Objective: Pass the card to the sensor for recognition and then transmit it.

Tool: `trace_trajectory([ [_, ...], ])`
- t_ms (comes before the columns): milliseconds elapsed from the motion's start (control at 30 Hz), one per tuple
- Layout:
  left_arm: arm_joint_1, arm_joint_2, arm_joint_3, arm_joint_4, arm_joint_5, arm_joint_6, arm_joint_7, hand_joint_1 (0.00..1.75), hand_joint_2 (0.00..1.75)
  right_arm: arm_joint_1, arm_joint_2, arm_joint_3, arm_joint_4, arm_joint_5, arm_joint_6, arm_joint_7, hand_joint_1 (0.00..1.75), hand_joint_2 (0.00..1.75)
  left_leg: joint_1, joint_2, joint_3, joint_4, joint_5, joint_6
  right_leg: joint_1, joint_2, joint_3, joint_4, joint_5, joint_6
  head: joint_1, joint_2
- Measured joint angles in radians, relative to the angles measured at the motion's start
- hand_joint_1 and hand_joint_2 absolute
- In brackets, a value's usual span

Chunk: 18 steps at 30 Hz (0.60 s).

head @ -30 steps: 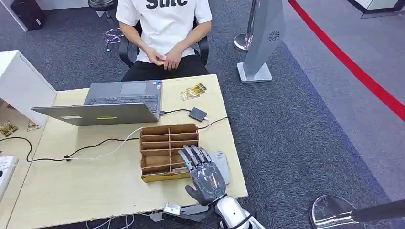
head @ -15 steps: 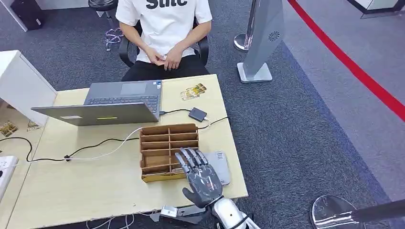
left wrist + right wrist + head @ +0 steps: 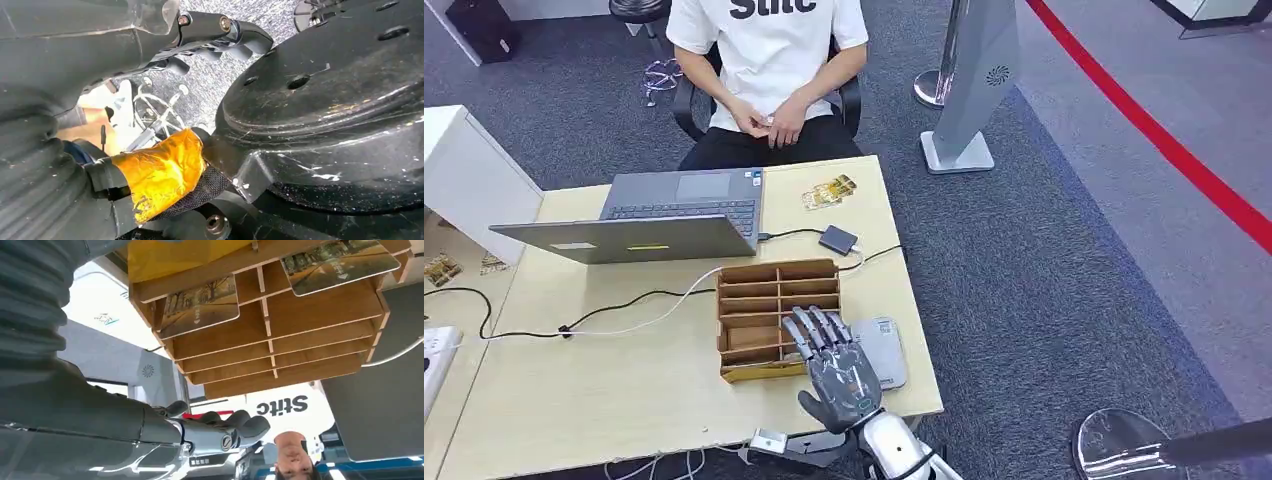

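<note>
Reaching over the table (image 3: 624,400) edge, I am bringing the right hand (image 3: 836,367) to the near corner of the rack (image 3: 774,300), fingers (image 3: 809,330) spread apart and holding nothing. Their tips are lying over the rack's nearest slots, with the sensor (image 3: 886,350) just beside them on the outer side. The laptop (image 3: 674,215) and a seated person (image 3: 769,60) are well beyond the fingertips, across the table.

In the right wrist view the rack (image 3: 280,325) is showing two cards: one card (image 3: 202,305) in the slot closest to the thumb side, a second card (image 3: 340,265) in the neighbouring column. Neither is touched yet.

I am judging this as the reach-to-grasp step. To do it well I am planning to lower the fingertips onto the exposed edge of the nearer card, pinch it thinly between thumb and a finger, and lift straight out along the slot so the divider is not catching it.

The left hand (image 3: 215,45) is hanging by the body, fingers curled in, nothing visible in them.
</note>
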Motion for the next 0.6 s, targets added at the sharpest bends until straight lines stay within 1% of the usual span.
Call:
trace_trajectory([
  [367, 0.000, 0.000, 0.000, 0.000, 0.002, 0.000, 0.000, 0.00, 1.75, -0.012, 0.008, 0.000, 0.023, 0.001, 0.008, 0.004, 0.00, 1.75, 0.000, 0.000, 0.000, 0.000, 0.000, 0.000, 0.000, 0.000, 0.000, 0.000, 0.000, 0.000, 0.000, 0.000],
  [400, 0.000, 0.000, 0.000, 0.000, 0.003, 0.000, 0.000, 0.00, 1.75, -0.013, 0.009, 0.000, 0.025, 0.003, 0.014, 0.008, 0.09, 1.75, 0.000, 0.000, 0.000, 0.000, 0.000, 0.000, 0.000, 0.000, 0.000, 0.000, 0.000, 0.000, 0.000, 0.000],
  [433, 0.000, 0.000, 0.000, 0.000, 0.003, 0.000, 0.000, 0.00, 1.75, -0.014, 0.010, 0.000, 0.027, 0.005, 0.017, 0.009, 0.59, 1.75, 0.000, 0.000, 0.000, 0.000, 0.000, 0.000, 0.000, 0.000, 0.000, 0.000, 0.000, 0.000, 0.000, 0.000],
  [467, 0.000, 0.000, 0.000, 0.000, 0.004, 0.000, 0.000, 0.00, 1.75, -0.016, 0.011, 0.000, 0.029, 0.009, 0.020, 0.010, 0.73, 1.75, 0.000, 0.000, 0.000, 0.000, 0.000, 0.000, 0.000, 0.000, 0.000, 0.000, 0.000, 0.000, 0.000, 0.000],
  [500, 0.000, -0.001, 0.000, 0.000, 0.004, 0.000, 0.000, 0.00, 1.75, -0.017, 0.011, -0.001, 0.029, 0.013, 0.024, 0.011, 1.34, 1.75, 0.000, 0.000, 0.000, 0.000, 0.000, 0.000, 0.000, 0.000, 0.000, 0.000, 0.000, 0.000, 0.000, 0.000],
  [567, 0.000, -0.001, 0.000, 0.000, 0.007, 0.000, 0.001, 0.00, 1.75, -0.018, 0.012, -0.001, 0.031, 0.020, 0.029, 0.018, 1.45, 1.75, 0.000, 0.000, 0.000, 0.000, 0.000, 0.000, 0.000, 0.000, 0.000, 0.000, 0.000, 0.000, 0.000, 0.000],
  [600, 0.000, -0.001, 0.000, 0.000, 0.008, 0.000, 0.002, 0.00, 1.75, -0.020, 0.013, -0.001, 0.034, 0.022, 0.031, 0.018, 1.59, 1.75, 0.000, 0.000, 0.000, 0.000, 0.000, 0.000, 0.000, 0.000, 0.000, 0.000, 0.000, 0.000, 0.000, 0.000],
])
